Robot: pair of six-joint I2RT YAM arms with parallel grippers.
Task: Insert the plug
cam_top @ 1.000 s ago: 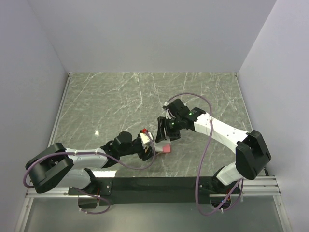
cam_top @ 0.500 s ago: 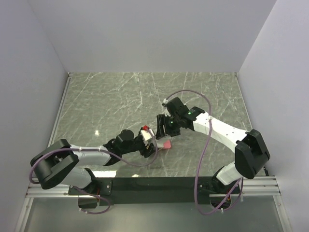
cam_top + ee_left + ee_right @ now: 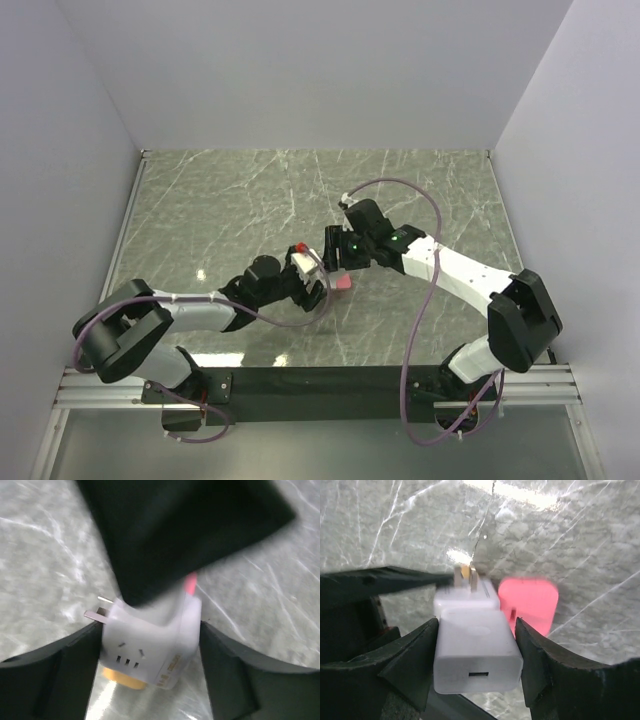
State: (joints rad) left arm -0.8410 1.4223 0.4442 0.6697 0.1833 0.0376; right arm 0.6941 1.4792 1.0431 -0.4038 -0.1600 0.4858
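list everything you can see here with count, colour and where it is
adapter cube: 1, white with an orange patch low down, between the left gripper's fingers, prongs sticking out of one side
usb charger: 1, white, between the right gripper's fingers, its far end at the cube
pink piece: 1, pink, right beside the cube; too blurred to tell what it is or whether it is attached
table: 1, grey-green marble pattern, under everything
walls: 3, pale grey, left, back and right of the table
cables: 2, purple, one looped along each arm
left gripper: 1, black, opening around the adapter cube, mid-table
right gripper: 1, black, closed on the usb charger, facing the left one
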